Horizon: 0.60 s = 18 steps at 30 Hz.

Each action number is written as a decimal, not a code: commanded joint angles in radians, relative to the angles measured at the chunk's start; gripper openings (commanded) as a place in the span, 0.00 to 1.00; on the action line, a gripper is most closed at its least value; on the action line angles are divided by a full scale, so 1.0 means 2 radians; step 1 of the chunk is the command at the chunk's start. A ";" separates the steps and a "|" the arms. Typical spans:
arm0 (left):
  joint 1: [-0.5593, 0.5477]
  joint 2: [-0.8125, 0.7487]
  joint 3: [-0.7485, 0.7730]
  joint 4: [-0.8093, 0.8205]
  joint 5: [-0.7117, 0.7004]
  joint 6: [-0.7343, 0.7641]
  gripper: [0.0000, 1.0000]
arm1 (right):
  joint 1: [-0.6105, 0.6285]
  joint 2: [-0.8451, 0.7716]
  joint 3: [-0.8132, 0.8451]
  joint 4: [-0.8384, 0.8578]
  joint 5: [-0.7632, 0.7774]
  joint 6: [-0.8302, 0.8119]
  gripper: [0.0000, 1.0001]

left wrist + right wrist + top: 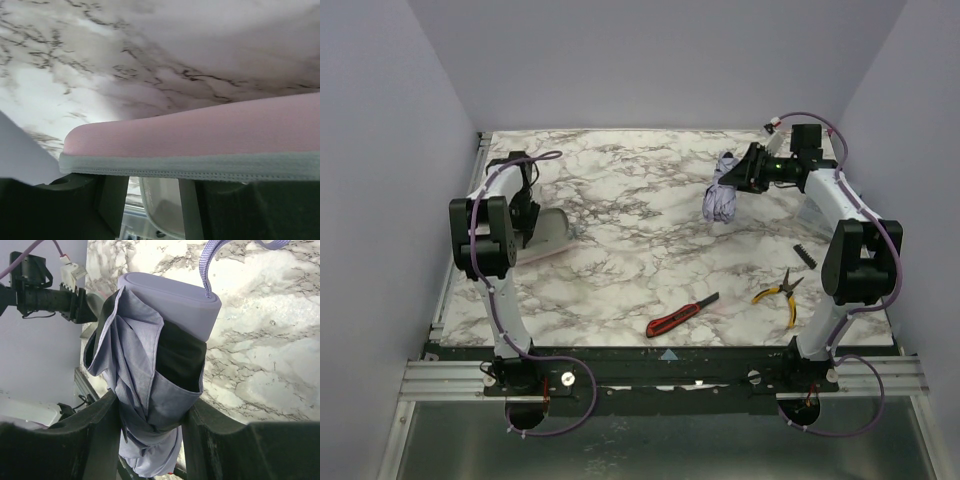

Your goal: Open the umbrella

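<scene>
Two dark fingers of the right gripper are clamped tight on the umbrella, squeezing the folded bundle from either side. And it is folded: pale lavender fabric bunched in pleats, with black lining showing in a gap on one side. The lavender block handle points away from the wrist camera, and its wrist cord loops on beyond it. From above, the bundle is at the far right of the marble table, raised off the surface and drooping from the gripper.

Over to the left gripper. It's low at the far left of the table, and the pink side of an open case with a pale stitched rim fills its wrist view, lying right across its fingers. Those fingers are opening, not closed on it.

Nearer the arm bases, a red-and-black utility knife lies at front centre. Yellow-handled pliers lie to its right, close to the right arm. A small black toothed strip lies just beyond the pliers.
</scene>
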 commanded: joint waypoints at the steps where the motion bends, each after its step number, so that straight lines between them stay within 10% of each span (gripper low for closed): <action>1: 0.005 -0.036 -0.019 0.032 -0.052 0.045 0.44 | -0.002 -0.015 0.006 -0.001 -0.016 -0.008 0.00; 6: 0.004 -0.094 -0.018 0.043 0.042 0.048 0.52 | -0.002 -0.019 0.010 0.005 -0.039 -0.019 0.00; 11: -0.032 -0.187 -0.013 0.088 0.083 0.066 0.98 | -0.001 -0.037 0.005 0.048 -0.074 -0.009 0.00; 18: -0.056 -0.305 0.013 0.185 0.300 0.047 0.98 | 0.025 -0.077 -0.008 0.146 -0.116 0.003 0.00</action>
